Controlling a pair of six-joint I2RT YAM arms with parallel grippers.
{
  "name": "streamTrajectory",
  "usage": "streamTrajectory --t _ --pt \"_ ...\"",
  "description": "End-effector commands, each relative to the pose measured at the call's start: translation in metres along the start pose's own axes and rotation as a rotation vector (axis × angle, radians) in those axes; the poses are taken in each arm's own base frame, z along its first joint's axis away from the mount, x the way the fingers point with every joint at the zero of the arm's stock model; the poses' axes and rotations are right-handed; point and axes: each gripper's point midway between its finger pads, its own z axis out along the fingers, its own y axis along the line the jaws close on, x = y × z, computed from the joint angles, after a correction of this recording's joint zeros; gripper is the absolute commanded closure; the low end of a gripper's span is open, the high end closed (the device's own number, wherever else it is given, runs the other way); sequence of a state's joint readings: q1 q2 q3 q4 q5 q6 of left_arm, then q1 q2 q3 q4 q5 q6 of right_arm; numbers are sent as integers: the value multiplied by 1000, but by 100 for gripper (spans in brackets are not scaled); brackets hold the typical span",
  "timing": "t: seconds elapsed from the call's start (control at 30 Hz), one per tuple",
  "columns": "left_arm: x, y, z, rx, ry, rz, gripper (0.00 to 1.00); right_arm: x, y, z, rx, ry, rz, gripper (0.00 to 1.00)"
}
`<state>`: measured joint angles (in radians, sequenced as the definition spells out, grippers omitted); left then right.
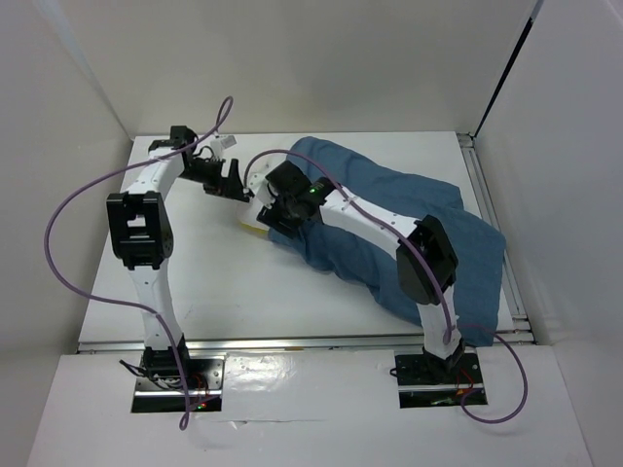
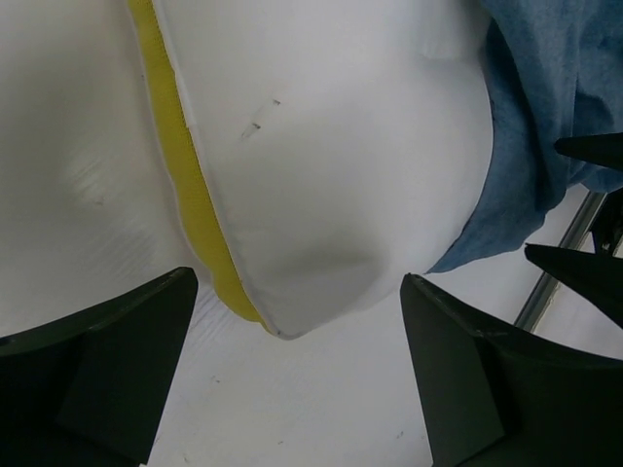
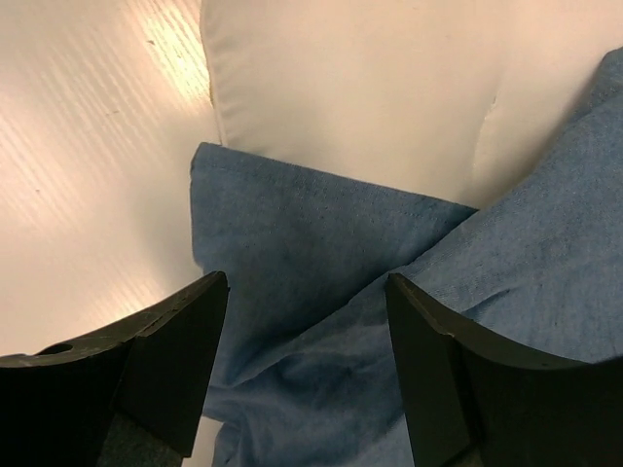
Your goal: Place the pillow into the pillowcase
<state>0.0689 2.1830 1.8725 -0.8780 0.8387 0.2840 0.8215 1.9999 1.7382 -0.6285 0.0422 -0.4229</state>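
Mostly pillow (image 2: 331, 146) inside pillowcase (image 3: 321, 253), white corner exposed, right fingers (image 3: 165, 379) apart

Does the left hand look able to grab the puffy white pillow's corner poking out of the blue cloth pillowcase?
Probably yes: the left hand is open and the puffy white pillow pokes its bare corner between the fingers, past the blue cloth pillowcase.
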Motion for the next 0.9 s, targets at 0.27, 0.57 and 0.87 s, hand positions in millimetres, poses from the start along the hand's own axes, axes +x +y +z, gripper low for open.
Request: streamTrajectory --t 0.27,0.57,0.87 --pt "10 4 35 108 36 -55 13 -46 -10 2 88 -109 -68 21" --pt "18 -1 46 177 50 -70 100 -43 10 15 52 -74 -98 21" --pt "14 -8 35 157 44 -27 100 -30 14 45 78 -16 -109 21"
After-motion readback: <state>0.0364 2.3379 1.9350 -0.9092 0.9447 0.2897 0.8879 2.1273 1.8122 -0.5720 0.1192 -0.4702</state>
